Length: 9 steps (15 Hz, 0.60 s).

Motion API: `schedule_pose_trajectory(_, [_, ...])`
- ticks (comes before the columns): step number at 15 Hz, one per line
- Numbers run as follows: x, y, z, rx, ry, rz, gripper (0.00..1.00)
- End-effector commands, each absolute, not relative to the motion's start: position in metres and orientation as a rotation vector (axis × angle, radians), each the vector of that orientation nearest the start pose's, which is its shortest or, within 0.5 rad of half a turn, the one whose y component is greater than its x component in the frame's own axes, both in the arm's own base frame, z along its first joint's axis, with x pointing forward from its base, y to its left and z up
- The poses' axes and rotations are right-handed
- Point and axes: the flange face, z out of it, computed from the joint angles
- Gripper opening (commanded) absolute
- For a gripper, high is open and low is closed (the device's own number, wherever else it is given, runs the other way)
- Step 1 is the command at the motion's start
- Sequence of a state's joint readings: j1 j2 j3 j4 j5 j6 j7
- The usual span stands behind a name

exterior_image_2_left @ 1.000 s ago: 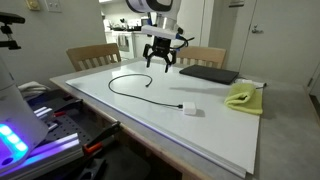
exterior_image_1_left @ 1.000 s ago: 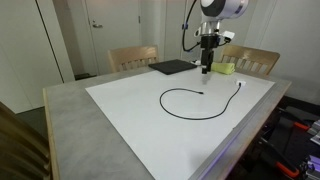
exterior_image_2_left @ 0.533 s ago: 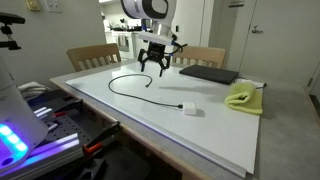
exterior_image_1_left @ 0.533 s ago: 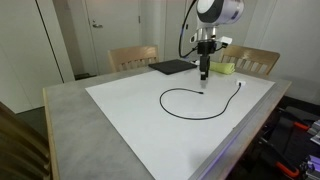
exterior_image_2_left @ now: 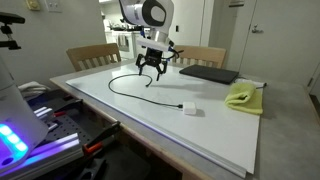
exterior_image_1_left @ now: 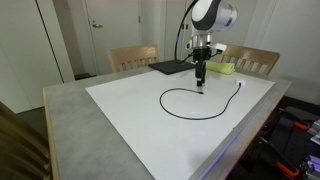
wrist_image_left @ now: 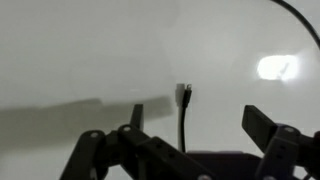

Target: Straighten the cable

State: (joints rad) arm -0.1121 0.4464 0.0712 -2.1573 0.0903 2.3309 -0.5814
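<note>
The cable [exterior_image_1_left: 164,100] is a thin black cord lying in an open loop on the white tabletop. It shows in both exterior views [exterior_image_2_left: 112,85]. Its small white plug [exterior_image_2_left: 190,109] rests at one end, towards the table's edge. The bare black end [wrist_image_left: 185,93] lies straight under my wrist. My gripper [exterior_image_1_left: 200,82] hangs just above that end, also seen in an exterior view [exterior_image_2_left: 150,74]. In the wrist view the gripper [wrist_image_left: 200,125] is open, its fingers on either side of the cord, holding nothing.
A flat black pad [exterior_image_1_left: 172,67] [exterior_image_2_left: 208,74] lies at the table's far side. A yellow cloth [exterior_image_1_left: 224,68] [exterior_image_2_left: 243,96] sits beside it. Wooden chairs [exterior_image_1_left: 133,57] stand behind the table. A white sheet [exterior_image_1_left: 130,105] covers most of the tabletop.
My gripper has moved sideways away from the pad and lowered towards the cable's bare end. The cable has not moved.
</note>
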Motion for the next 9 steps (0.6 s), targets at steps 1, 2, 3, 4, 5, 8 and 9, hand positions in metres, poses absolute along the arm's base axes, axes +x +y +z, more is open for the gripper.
schedule_pose_trajectory(1, [0.546, -0.011, 0.155, -2.900, -0.687, 0.345, 1.00])
schedule_pose_trajectory(2, [0.548, -0.008, 0.152, -2.914, -0.704, 0.352, 1.00])
schedule_pose_trajectory(3, [0.551, -0.006, 0.149, -2.932, -0.718, 0.362, 1.00])
schedule_pose_trajectory(4, [0.552, -0.003, 0.147, -2.953, -0.737, 0.377, 1.00])
schedule_pose_trajectory(5, [0.554, 0.000, 0.146, -2.971, -0.756, 0.383, 1.00])
schedule_pose_trajectory(8, [0.558, 0.007, 0.142, -2.997, -0.782, 0.400, 1.00])
schedule_pose_trajectory(9, [0.558, 0.008, 0.141, -2.993, -0.785, 0.402, 1.00])
